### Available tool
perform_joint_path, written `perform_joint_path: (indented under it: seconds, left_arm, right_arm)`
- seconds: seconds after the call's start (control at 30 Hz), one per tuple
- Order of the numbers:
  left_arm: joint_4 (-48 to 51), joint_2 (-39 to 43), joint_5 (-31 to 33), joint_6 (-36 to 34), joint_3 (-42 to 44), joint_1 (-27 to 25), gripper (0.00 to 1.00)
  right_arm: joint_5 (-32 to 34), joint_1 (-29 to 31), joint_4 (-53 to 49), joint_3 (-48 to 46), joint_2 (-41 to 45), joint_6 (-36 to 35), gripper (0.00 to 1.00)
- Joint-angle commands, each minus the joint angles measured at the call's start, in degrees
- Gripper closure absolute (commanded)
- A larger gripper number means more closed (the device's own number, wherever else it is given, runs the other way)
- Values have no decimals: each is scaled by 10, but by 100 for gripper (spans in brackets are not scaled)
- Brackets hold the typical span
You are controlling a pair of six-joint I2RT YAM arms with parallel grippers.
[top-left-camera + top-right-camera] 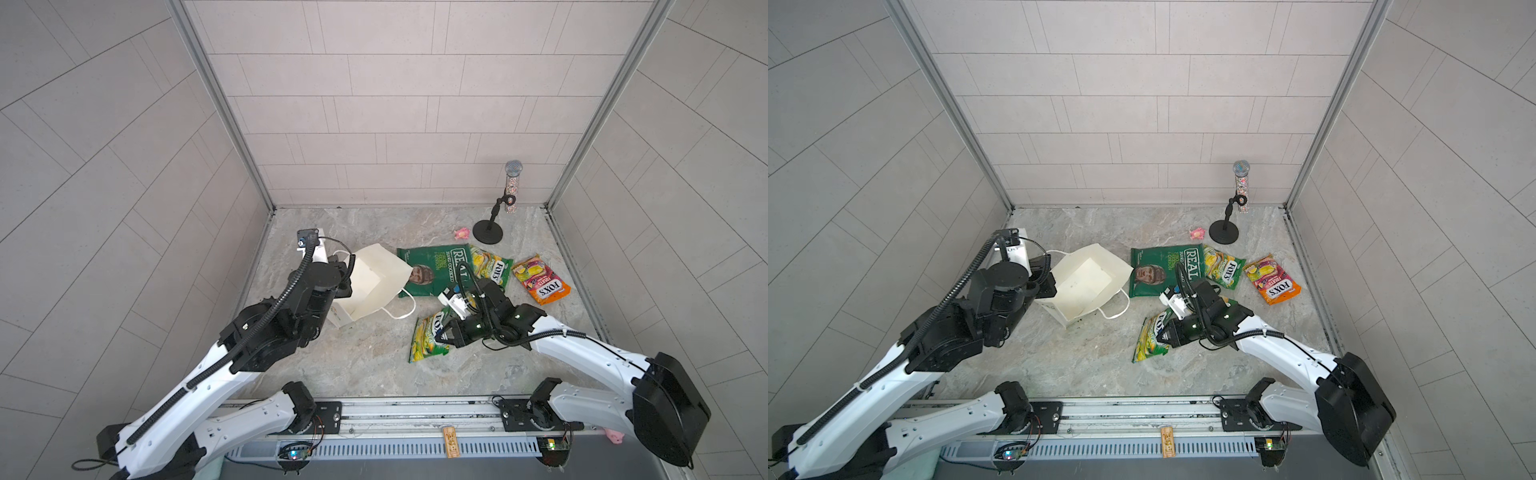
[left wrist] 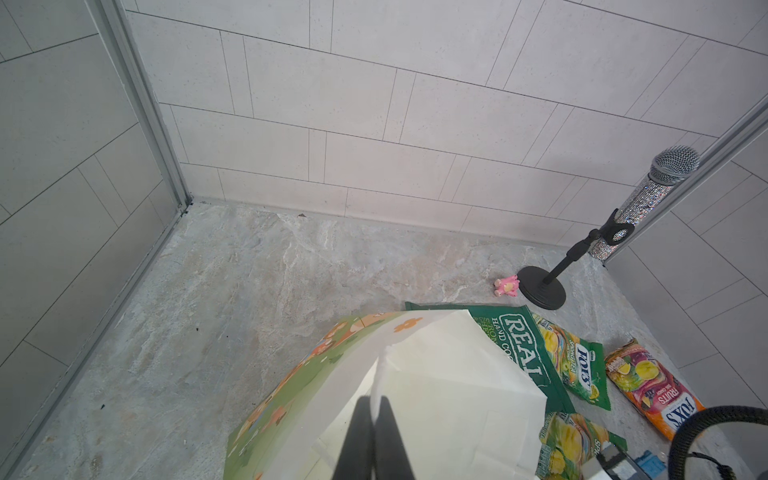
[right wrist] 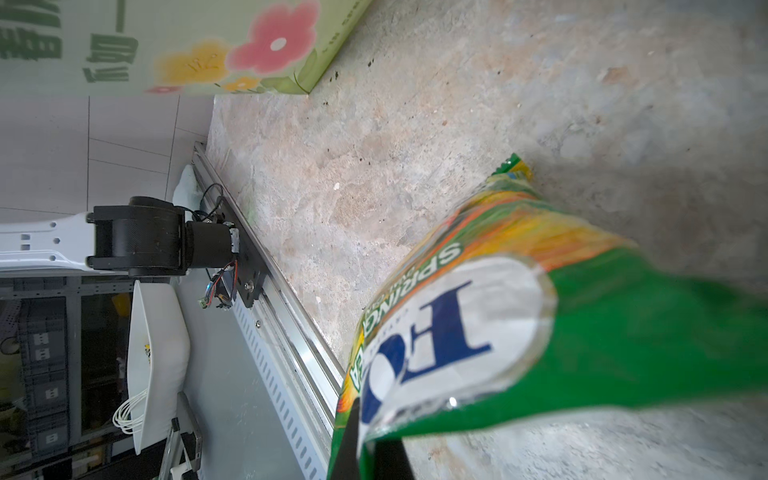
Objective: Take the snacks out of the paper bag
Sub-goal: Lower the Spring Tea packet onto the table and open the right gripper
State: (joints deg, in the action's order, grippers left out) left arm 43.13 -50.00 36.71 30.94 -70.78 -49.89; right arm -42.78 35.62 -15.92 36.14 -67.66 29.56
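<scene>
The left end effector (image 2: 374, 405) is clamped together on the rim of the paper bag (image 2: 436, 395), with the white paper pinched between its fingers. The paper bag sits tipped on the left part of the desk (image 1: 365, 357), and in both top views its open mouth faces the camera (image 1: 374, 282) (image 1: 1088, 282). Its handles lie on the desk. The bag's far edge overlaps a corner of the REAL chips (image 1: 436, 270), which lie flat just right of it.

The right end effector (image 3: 368, 440) is clamped on one end of a FOX'S packet (image 3: 498, 332), which is outside the bag, in front of the REAL chips and near the desk's middle (image 1: 430, 336). I cannot tell whether its far end rests on the desk.

A second FOX'S packet (image 1: 492, 266) lies against the right edge of the REAL chips, and the orange packet (image 1: 540, 278) lies just right of that, apart from it. A pink toy (image 1: 461, 234) sits behind them, beside a microphone stand (image 1: 488, 232)
</scene>
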Motion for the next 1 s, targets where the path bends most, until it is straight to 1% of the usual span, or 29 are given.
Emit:
perform_joint_path:
  seconds: [0.0, 0.07, 0.17, 0.23, 0.27, 0.3, 0.37, 0.43, 0.53, 0.6, 0.7, 0.77, 0.9, 0.97]
  left_arm:
    - [-12, -4, 8, -12, -5, 6, 100]
    - [-18, -10, 0, -11, -9, 12, 100]
    - [-35, -22, -34, -7, -17, 31, 100]
    - [-48, -32, -64, -5, -25, 48, 100]
    - [-54, -39, -77, -3, -29, 56, 100]
    - [-60, -45, -87, -2, -32, 62, 100]
    - [-69, -57, -97, -3, -39, 69, 100]
    - [-75, -67, -102, -5, -48, 73, 100]
    - [-84, -85, -112, -5, -65, 79, 100]
    - [-90, -99, -112, -4, -80, 81, 100]
    - [-99, -120, -106, -2, -98, 83, 100]
    - [-104, -133, -103, 4, -108, 85, 100]
    - [-123, -158, -117, 15, -122, 95, 100]
    - [-128, -168, -127, 25, -131, 103, 100]
  right_arm:
    - [-15, 3, 51, 1, -19, -19, 100]
    - [4, 4, 24, 7, -37, -43, 100]
    - [54, 4, -46, 24, -60, -81, 100]
    - [100, 3, -99, 44, -72, -105, 96]
    - [122, 3, -125, 54, -78, -115, 92]
    - [142, 4, -145, 61, -84, -119, 86]
    - [181, 3, -167, 67, -94, -125, 85]
    - [202, 3, -184, 72, -105, -129, 81]
    - [237, 3, -204, 74, -110, -124, 72]
    - [263, 4, -208, 74, -97, -117, 63]
    - [300, 4, -215, 76, -67, -105, 55]
    - [324, 3, -223, 81, -49, -101, 51]
    - [360, 2, -234, 82, -27, -95, 50]
    - [365, 0, -235, 81, -20, -95, 49]
